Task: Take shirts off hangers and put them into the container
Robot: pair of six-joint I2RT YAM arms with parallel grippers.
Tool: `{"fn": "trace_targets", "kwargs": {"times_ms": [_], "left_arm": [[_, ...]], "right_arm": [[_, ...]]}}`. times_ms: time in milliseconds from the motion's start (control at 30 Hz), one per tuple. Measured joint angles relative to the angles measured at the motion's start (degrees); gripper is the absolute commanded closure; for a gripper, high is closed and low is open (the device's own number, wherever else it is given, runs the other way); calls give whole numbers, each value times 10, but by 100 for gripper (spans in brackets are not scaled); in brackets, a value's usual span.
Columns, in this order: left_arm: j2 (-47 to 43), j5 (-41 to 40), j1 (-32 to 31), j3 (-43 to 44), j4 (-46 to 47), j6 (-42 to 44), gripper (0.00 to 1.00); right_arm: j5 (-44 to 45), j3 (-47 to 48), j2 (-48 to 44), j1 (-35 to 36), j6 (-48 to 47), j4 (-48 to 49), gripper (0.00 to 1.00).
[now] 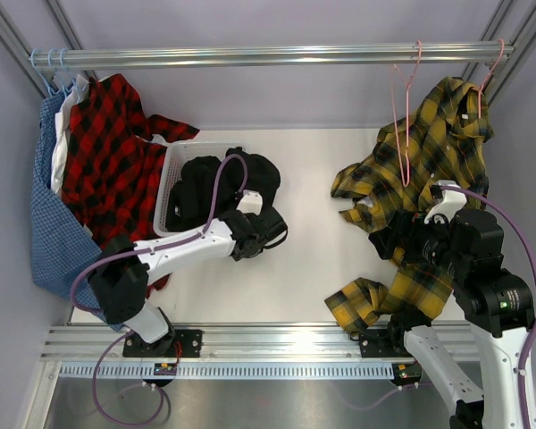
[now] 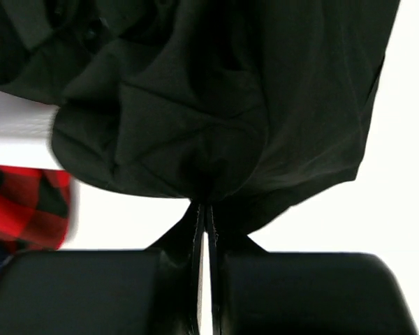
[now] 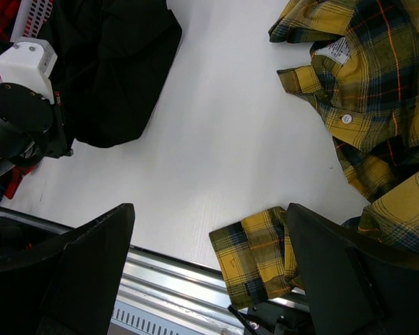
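Fabric of the black shirt (image 2: 216,105) is pinched in the closed left gripper (image 2: 204,209), the bundle straight ahead of it, spilling over the white container's (image 1: 167,207) right side. The right gripper (image 3: 209,223) is wide open and empty beside the hanging yellow plaid shirt (image 1: 438,125).

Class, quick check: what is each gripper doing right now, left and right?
Left gripper: closed, pinching a fold of the black shirt.
Right gripper: open wide, gripping nothing.
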Motion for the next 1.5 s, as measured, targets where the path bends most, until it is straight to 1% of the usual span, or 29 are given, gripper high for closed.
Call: {"fn": "trace_targets", "kwargs": {"times_ms": [100, 167, 267, 400, 533, 667, 767, 800, 867, 967, 1100, 1133, 1167, 1233, 1267, 1333, 1367, 1400, 1500], "left_arm": [[-9, -16, 2, 24, -26, 10, 100], [-19, -28, 7, 54, -43, 26, 100], [-45, -53, 34, 111, -54, 66, 100], [-84, -90, 104, 152, -26, 139, 100], [-91, -98, 209, 152, 46, 230, 100], [-47, -86, 285, 152, 119, 283, 100], [28, -53, 331, 159, 161, 302, 100], [69, -33, 341, 161, 173, 306, 100], [110, -12, 358, 161, 181, 308, 100], [173, 27, 365, 155, 188, 311, 99], [207, 65, 362, 148, 195, 316, 92], [214, 71, 362, 149, 195, 317, 90], [218, 75, 362, 149, 195, 318, 82], [222, 77, 362, 149, 191, 320, 73], [220, 77, 363, 149, 190, 320, 64], [210, 78, 365, 150, 185, 322, 50], [204, 78, 366, 156, 173, 321, 38], [196, 78, 367, 163, 165, 324, 19], [151, 79, 367, 189, 141, 320, 1]], "right_arm": [[0, 0, 0, 0, 0, -1, 0], [0, 2, 0, 0, 0, -2, 1], [0, 8, 0, 0, 0, -5, 1], [1, 16, 0, 0, 0, -7, 0], [1, 17, 0, 0, 0, -7, 1], [2, 17, 0, 0, 0, -7, 1], [2, 17, 0, 0, 0, -7, 0], [2, 17, 0, 0, 0, -7, 1], [2, 17, 0, 0, 0, -7, 1], [2, 17, 0, 0, 1, -7, 1], [2, 17, 0, 0, 4, -7, 0], [2, 17, 0, 0, 4, -7, 0], [2, 17, 0, 0, 4, -7, 0], [2, 17, 0, 0, 5, -7, 0], [2, 17, 0, 0, 5, -7, 0], [2, 17, 0, 0, 4, -7, 0], [2, 17, 0, 0, 4, -7, 0], [2, 17, 0, 0, 4, -7, 1], [2, 17, 0, 0, 4, -7, 1]]}}
